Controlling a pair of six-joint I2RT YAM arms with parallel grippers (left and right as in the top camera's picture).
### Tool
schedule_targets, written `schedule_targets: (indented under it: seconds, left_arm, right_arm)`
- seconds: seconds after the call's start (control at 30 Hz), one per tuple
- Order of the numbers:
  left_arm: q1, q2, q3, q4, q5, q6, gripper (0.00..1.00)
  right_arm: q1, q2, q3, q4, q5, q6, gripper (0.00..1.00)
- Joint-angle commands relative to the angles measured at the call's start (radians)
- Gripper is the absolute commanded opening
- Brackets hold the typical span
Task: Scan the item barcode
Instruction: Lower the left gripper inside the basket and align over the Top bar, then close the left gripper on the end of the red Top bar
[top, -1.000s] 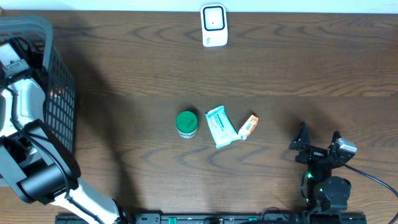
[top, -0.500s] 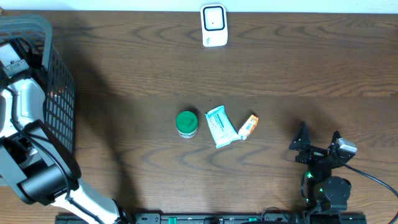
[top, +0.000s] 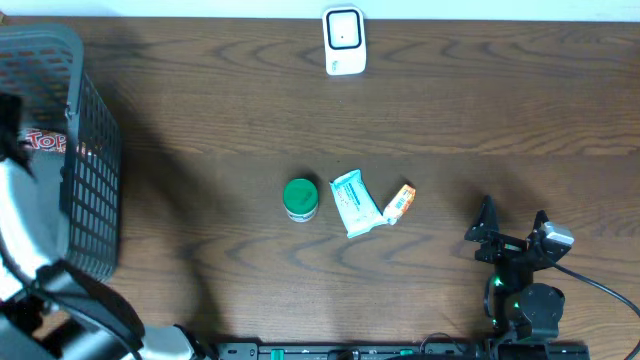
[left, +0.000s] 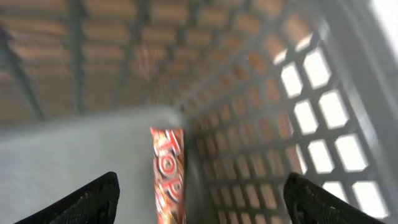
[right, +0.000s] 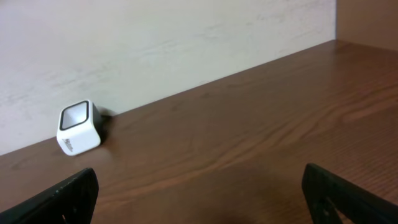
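A red and orange wrapped bar (left: 168, 177) printed "TOP" lies on the floor of the grey basket (left: 298, 106), against its mesh wall. My left gripper (left: 202, 200) hangs over it, open, one finger far off on each side and neither touching it. From overhead the bar (top: 45, 141) shows inside the basket (top: 92, 170) at the far left. The white barcode scanner (top: 344, 40) stands at the table's far edge, and it also appears in the right wrist view (right: 79, 127). My right gripper (top: 512, 222) rests open near the front right with nothing in it (right: 205, 199).
Mid-table lie a green-lidded jar (top: 300, 199), a teal and white packet (top: 355, 203) and a small orange tube (top: 400, 203). The left arm's white links (top: 18, 220) run along the basket's left side. A pale wall (right: 155, 37) rises behind the scanner.
The left arm has shifted toward the left and front over the basket, uncovering the "TOP" bar. The right arm and the table items have not moved.
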Motion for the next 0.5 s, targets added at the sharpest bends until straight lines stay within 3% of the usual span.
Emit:
schedule_targets:
  seconds: [0.0,0.47]
  left_arm:
    - [0.021,0.024,0.005,-0.012,-0.019,0.046,0.85]
    - [0.019,0.286,0.064,-0.006,0.015,0.054,0.85]
  right_arm:
    - [0.002,-0.005,-0.002,-0.004,0.002,0.003,0.99]
    - [0.002,-0.005,-0.002,-0.004,0.002,0.003,0.99]
